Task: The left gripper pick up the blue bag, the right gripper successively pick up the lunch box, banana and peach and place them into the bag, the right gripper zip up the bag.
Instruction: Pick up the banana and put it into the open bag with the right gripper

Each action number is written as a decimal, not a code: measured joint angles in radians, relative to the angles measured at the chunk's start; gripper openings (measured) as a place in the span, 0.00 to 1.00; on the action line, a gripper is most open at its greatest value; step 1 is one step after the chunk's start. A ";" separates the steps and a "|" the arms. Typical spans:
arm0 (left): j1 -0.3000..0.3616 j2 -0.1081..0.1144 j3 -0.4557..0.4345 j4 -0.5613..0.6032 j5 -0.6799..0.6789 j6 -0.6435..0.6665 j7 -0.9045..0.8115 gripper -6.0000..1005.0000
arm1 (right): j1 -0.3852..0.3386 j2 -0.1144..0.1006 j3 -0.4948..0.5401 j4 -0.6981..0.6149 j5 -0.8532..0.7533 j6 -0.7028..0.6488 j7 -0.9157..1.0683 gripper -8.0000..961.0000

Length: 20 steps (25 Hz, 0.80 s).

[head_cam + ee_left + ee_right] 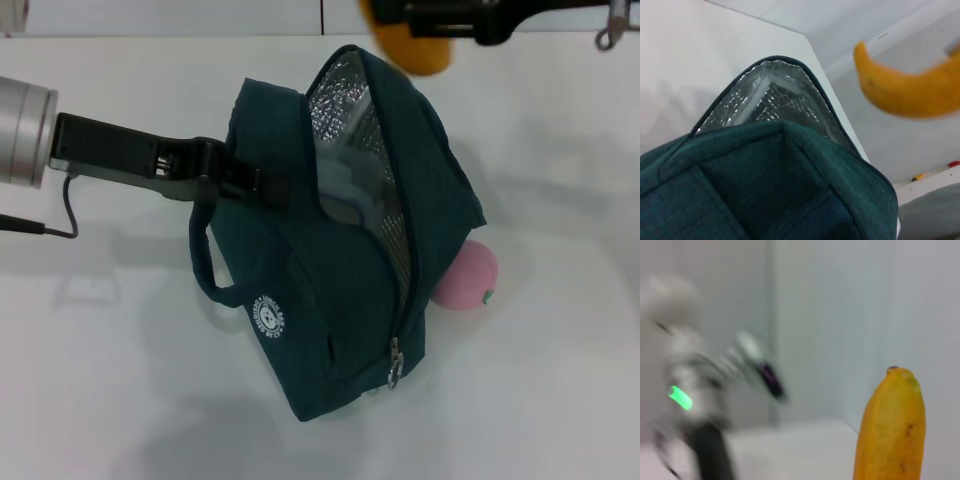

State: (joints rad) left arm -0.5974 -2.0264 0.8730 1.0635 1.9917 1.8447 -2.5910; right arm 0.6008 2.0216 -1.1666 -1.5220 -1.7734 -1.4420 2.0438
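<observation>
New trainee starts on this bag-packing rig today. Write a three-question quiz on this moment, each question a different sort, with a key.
1. True or false: the peach is already inside the blue bag.
2. Multiple choice: what does the right gripper carry above the bag's open mouth? A) the lunch box B) the banana C) nothing
3. Fill in: the left gripper grips the bag at its ____ edge, holding it open and tilted on the table.

Key
1. False: the peach lies on the table, against the bag's outer side.
2. B.
3. Top. A pale container, likely the lunch box, shows inside against the foil lining.
</observation>
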 joint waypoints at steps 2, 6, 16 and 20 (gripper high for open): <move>0.000 -0.002 0.000 0.000 -0.003 0.001 -0.001 0.05 | -0.033 0.000 -0.018 0.041 0.132 -0.016 -0.047 0.47; -0.001 -0.004 -0.001 0.000 -0.008 0.001 -0.004 0.05 | -0.065 -0.003 -0.045 0.177 0.309 -0.035 -0.120 0.48; -0.002 -0.007 -0.005 0.000 -0.009 0.001 -0.007 0.05 | -0.054 -0.001 -0.052 0.597 0.451 -0.154 -0.261 0.49; -0.003 -0.008 -0.005 -0.003 -0.010 -0.001 -0.007 0.05 | -0.054 -0.001 -0.059 0.664 0.466 -0.168 -0.293 0.49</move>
State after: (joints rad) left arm -0.6006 -2.0340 0.8681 1.0602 1.9820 1.8440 -2.5985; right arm 0.5471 2.0208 -1.2255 -0.8582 -1.3074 -1.6100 1.7511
